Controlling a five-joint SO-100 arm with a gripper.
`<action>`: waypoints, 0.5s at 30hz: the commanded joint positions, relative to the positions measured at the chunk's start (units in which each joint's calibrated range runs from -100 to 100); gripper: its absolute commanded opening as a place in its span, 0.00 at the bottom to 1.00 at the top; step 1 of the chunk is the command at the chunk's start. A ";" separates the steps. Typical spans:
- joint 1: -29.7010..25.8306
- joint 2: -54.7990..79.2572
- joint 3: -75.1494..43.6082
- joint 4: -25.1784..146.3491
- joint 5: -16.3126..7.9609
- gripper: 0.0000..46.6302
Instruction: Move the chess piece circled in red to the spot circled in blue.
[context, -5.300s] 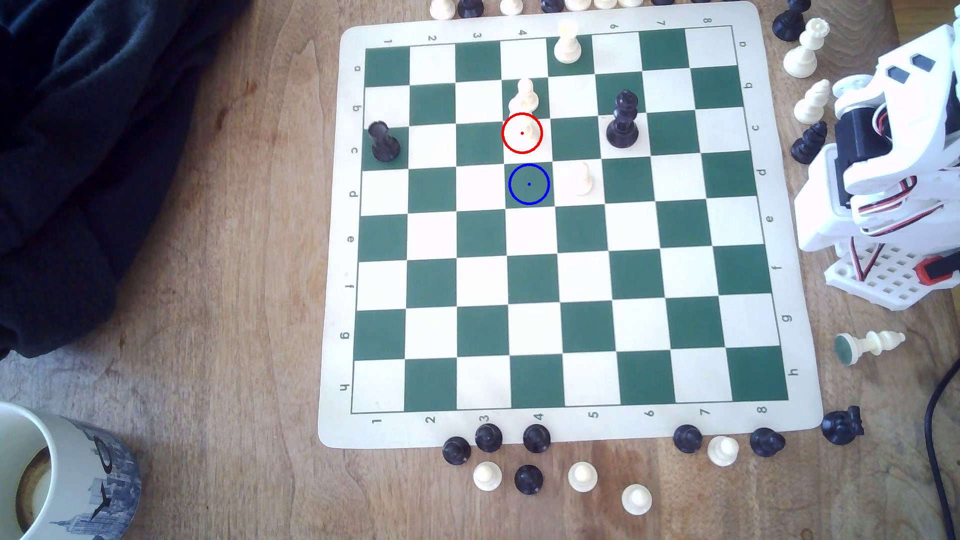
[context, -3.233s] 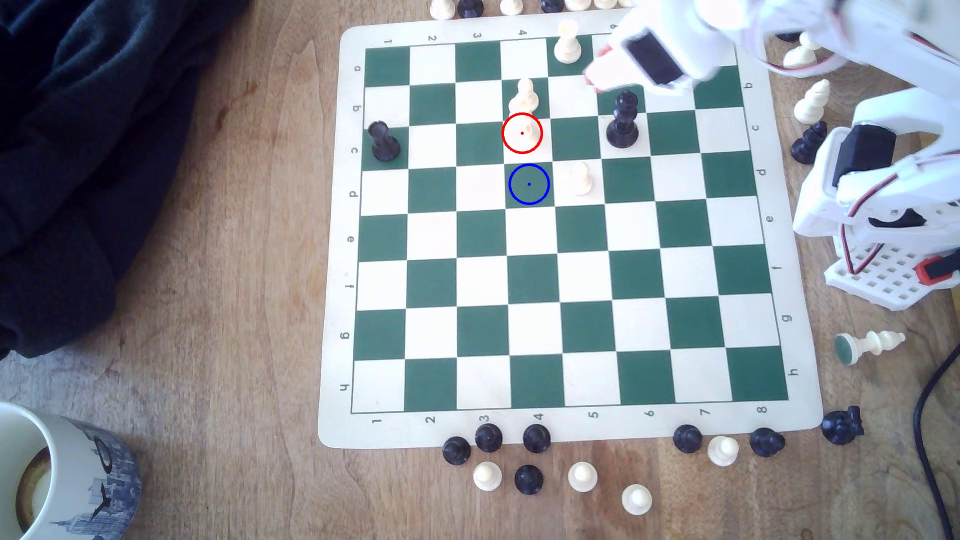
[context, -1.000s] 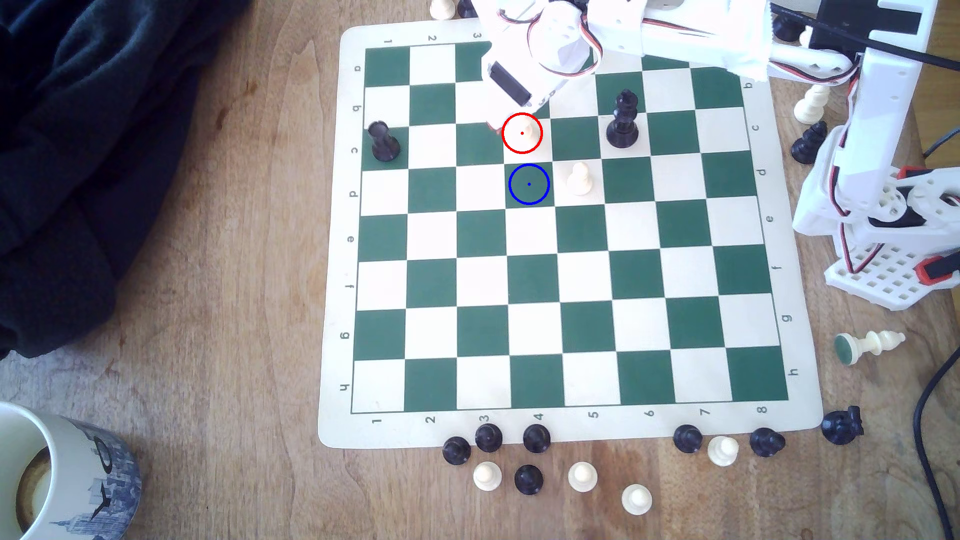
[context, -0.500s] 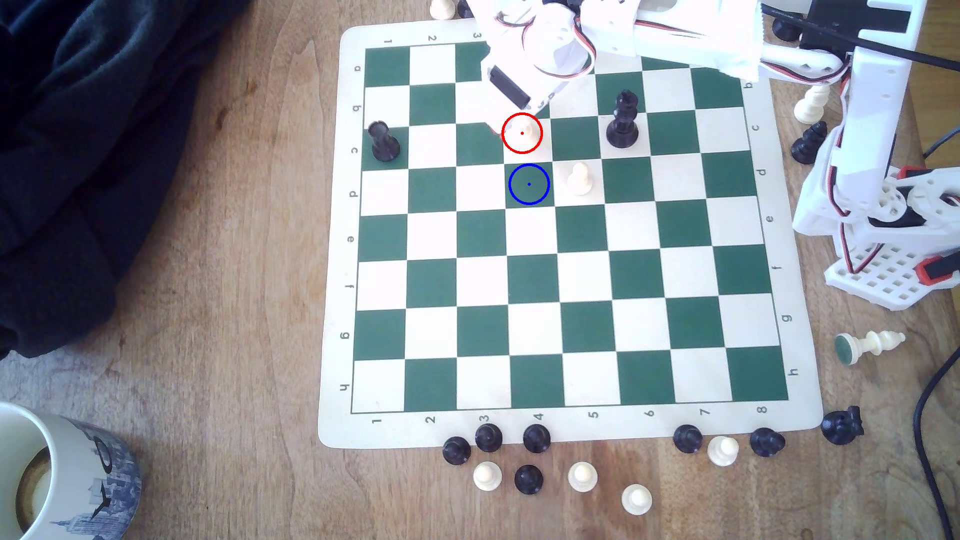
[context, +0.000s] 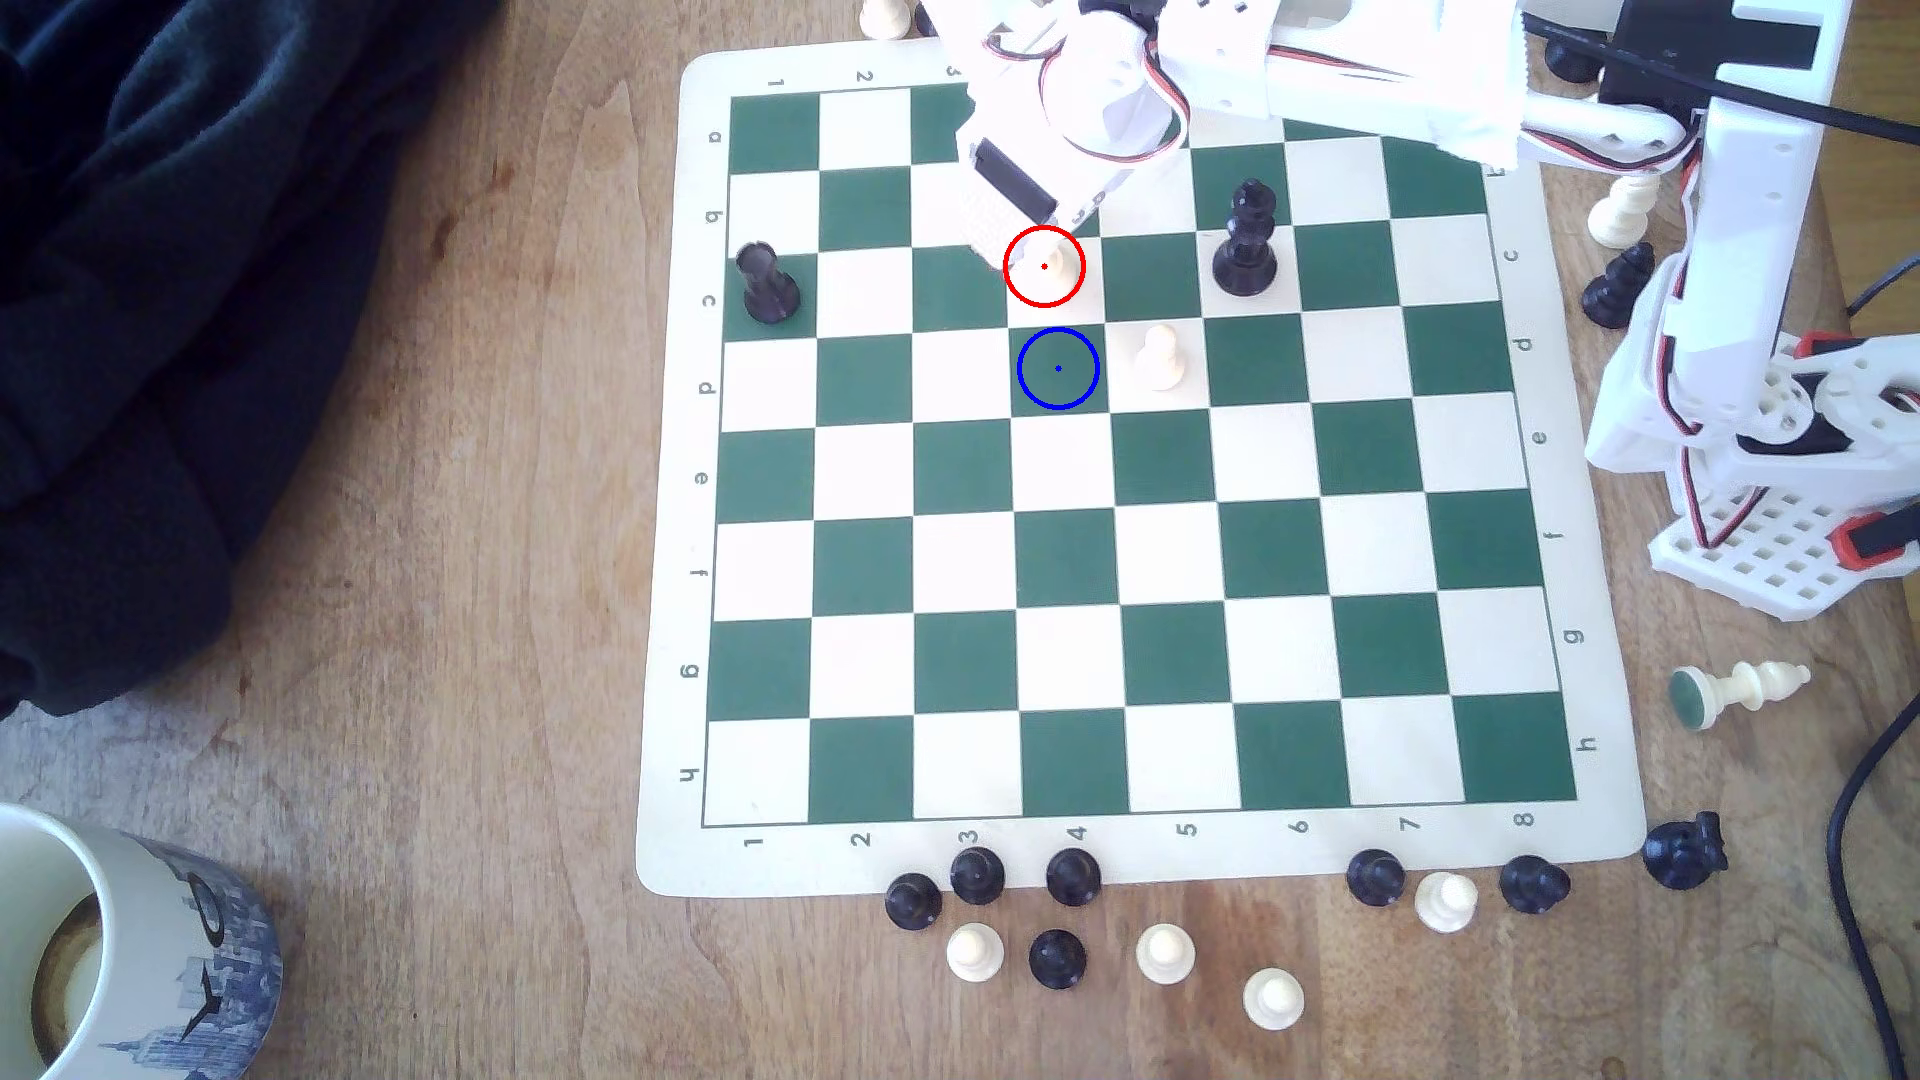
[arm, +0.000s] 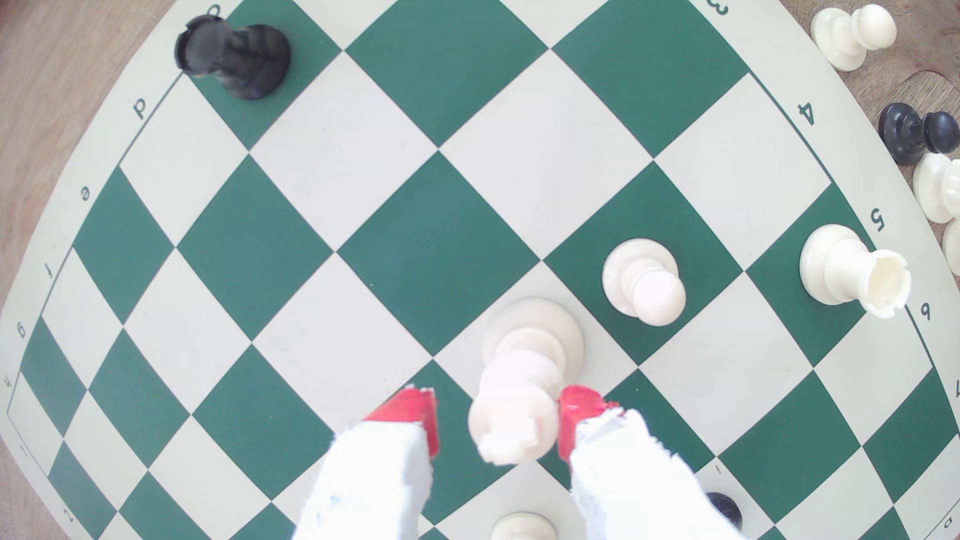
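Sweeping across from the exterior view's left: a dark cloth (context: 156, 312) is heaped on the wooden table (context: 436, 623), well apart from the ringed king, and a mug (context: 135, 955) stands at the near corner. On to the chessboard (context: 665, 623), and there's a black rook (context: 767, 282) on the king's own row, out at the board's edge to the exterior view's left of it.

Now the centre of things. The chess piece circled in red (context: 1051, 268), a cream king, stands upright on its cream square, and my gripper (arm: 493, 423) is down around it. My jaws are spread, not clamped. In the wrist view one red fingertip (arm: 576, 415) sits against the king's head while the other has green board showing between it and the piece.

The spot circled in blue (context: 1058, 368) is the dark green square touching the king's square, one row nearer the mug's end of the board, and it's bare.

To the exterior view's right of that spot, a cream pawn (context: 1158, 358) stands on the adjoining square. Further right, a black king (context: 1245, 241) stands two squares from the ringed king. My white arm (context: 1351, 73) stretches off right to its base (context: 1766, 561) beside the board.
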 joint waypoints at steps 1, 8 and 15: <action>-0.08 -0.85 -4.58 0.17 0.29 0.20; -0.08 -1.36 -4.67 0.17 0.29 0.07; 0.08 -3.14 -5.58 1.56 0.20 0.02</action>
